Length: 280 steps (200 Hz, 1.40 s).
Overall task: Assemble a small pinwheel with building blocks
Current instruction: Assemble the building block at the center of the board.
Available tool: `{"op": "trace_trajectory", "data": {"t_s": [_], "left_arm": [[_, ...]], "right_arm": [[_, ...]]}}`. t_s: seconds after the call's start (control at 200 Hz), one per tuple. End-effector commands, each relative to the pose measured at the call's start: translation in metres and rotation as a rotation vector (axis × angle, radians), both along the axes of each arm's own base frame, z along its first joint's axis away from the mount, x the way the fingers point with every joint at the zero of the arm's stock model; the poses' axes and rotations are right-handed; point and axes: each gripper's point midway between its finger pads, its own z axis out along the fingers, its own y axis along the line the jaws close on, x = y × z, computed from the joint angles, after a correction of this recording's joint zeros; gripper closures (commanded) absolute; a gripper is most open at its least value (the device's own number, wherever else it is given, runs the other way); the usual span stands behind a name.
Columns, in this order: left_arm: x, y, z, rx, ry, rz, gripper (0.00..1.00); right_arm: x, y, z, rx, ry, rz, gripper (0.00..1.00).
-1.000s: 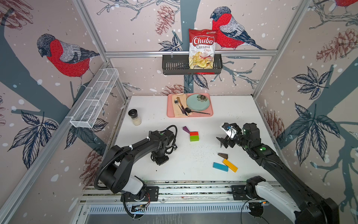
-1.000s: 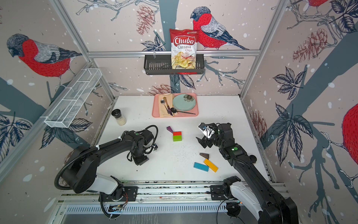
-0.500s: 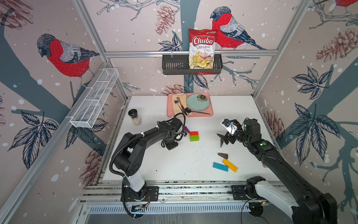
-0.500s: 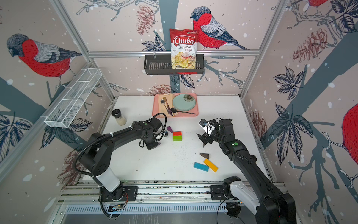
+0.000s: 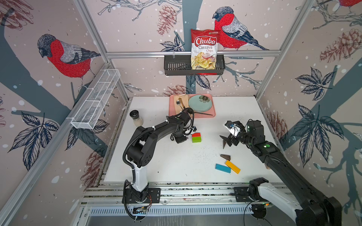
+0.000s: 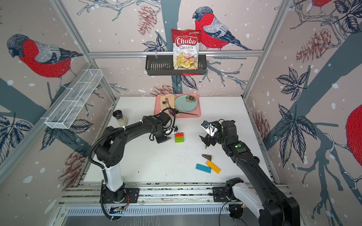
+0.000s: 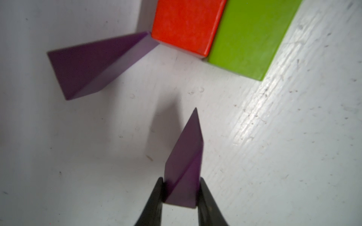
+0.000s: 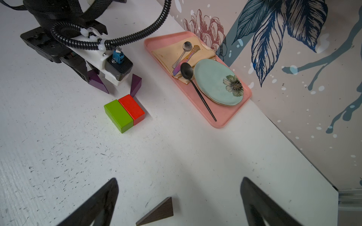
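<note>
The red block (image 5: 196, 134) and green block (image 5: 196, 139) lie side by side mid-table. One purple wedge (image 7: 92, 66) rests with its tip against the red block's corner. My left gripper (image 7: 181, 182) is shut on a second purple wedge (image 7: 184, 160), held just above the table left of the blocks. My right gripper (image 8: 179, 178) hangs open to the right. A dark brown wedge (image 8: 156, 213) lies flat below it, between the fingers. In both top views a dark brown wedge (image 5: 225, 157) lies by the yellow bar (image 5: 232, 166) and blue bar (image 5: 223, 168).
A pink tray (image 5: 212, 115) with a green plate and spoons sits at the back of the table. A spice jar (image 5: 136, 118) stands at the back left. A black basket (image 5: 176, 66) with a chips bag hangs on the back wall.
My left arm has carried the purple wedge away from the front and rightward, up beside the red and green blocks. The right gripper has barely shifted and stays open.
</note>
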Motion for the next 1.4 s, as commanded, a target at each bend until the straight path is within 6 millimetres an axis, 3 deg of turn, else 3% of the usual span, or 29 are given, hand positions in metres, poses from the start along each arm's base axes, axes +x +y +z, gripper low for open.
{"op": "trace_trajectory", "data": {"t_s": [0.0, 1.396], "left_arm": [[-0.008, -0.007, -0.002, -0.011, 0.038, -0.036, 0.83], [-0.010, -0.028, -0.012, -0.018, 0.080, -0.057, 0.81]], "right_arm": [[-0.002, 0.001, -0.001, 0.007, 0.007, 0.005, 0.04], [-0.005, -0.006, -0.006, 0.006, 0.015, -0.008, 0.04]]}}
